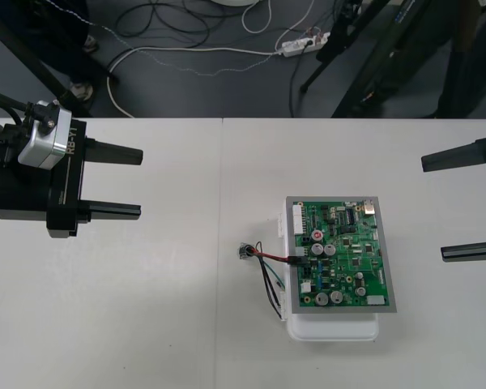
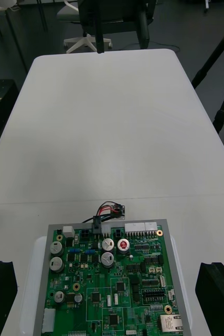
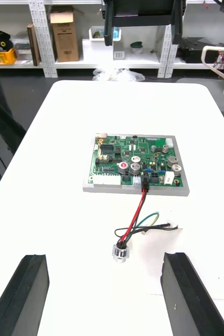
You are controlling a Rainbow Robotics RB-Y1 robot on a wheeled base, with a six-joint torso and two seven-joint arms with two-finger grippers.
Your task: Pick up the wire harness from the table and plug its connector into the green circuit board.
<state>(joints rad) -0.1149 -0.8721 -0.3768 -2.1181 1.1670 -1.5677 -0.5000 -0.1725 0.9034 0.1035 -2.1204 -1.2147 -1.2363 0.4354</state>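
Wire harness (image 3: 134, 224) — plug (image 3: 144, 185) seated in the green circuit board (image 1: 344, 259); left gripper (image 1: 141, 181) and right gripper (image 1: 433, 207) flank it well apart — fingers spread.

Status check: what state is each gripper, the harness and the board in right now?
Green circuit board: flat on its white base.
Black plug: plugged into the board's edge.
Round metal socket: lying on the table.
Left gripper: open, empty, at its side.
Right gripper: open, empty, at its side.
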